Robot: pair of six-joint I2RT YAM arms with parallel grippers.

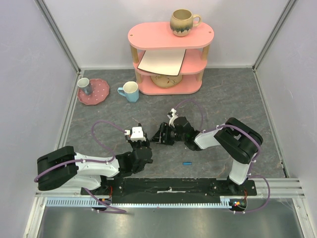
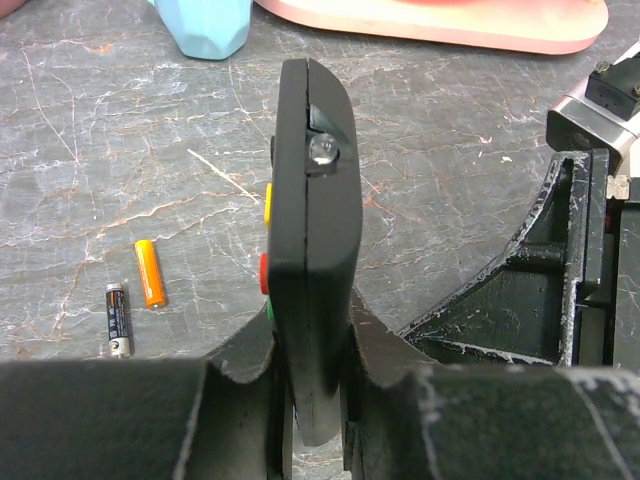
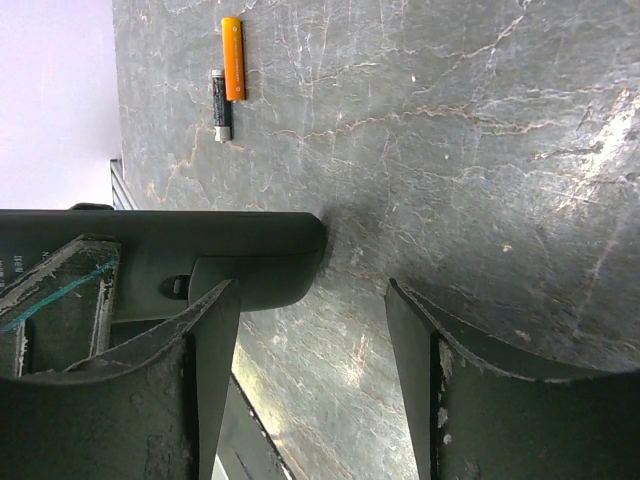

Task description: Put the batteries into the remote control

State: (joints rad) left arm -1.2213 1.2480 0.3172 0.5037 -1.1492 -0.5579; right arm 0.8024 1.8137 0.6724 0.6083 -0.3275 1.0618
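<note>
My left gripper (image 2: 312,335) is shut on the remote control (image 2: 310,200), a slim black bar held edge-on and upright, with coloured buttons on its left side. In the top view the left gripper (image 1: 140,145) sits mid-table. The right gripper (image 1: 161,135) is just to its right, pointing at it. My right gripper (image 3: 310,295) is open, and the remote control's end (image 3: 250,245) lies against its left fingertip, not clamped. An orange battery (image 2: 150,272) and a dark battery (image 2: 118,318) lie side by side on the table, also seen in the right wrist view: orange battery (image 3: 232,58), dark battery (image 3: 221,103).
A small blue cylinder (image 1: 187,162) lies just below the grippers in the top view. At the back stand a pink shelf (image 1: 171,37) with a mug (image 1: 183,22), a light-blue cup (image 1: 131,91), and a red plate (image 1: 94,92) bearing another cup. Walls close in both sides.
</note>
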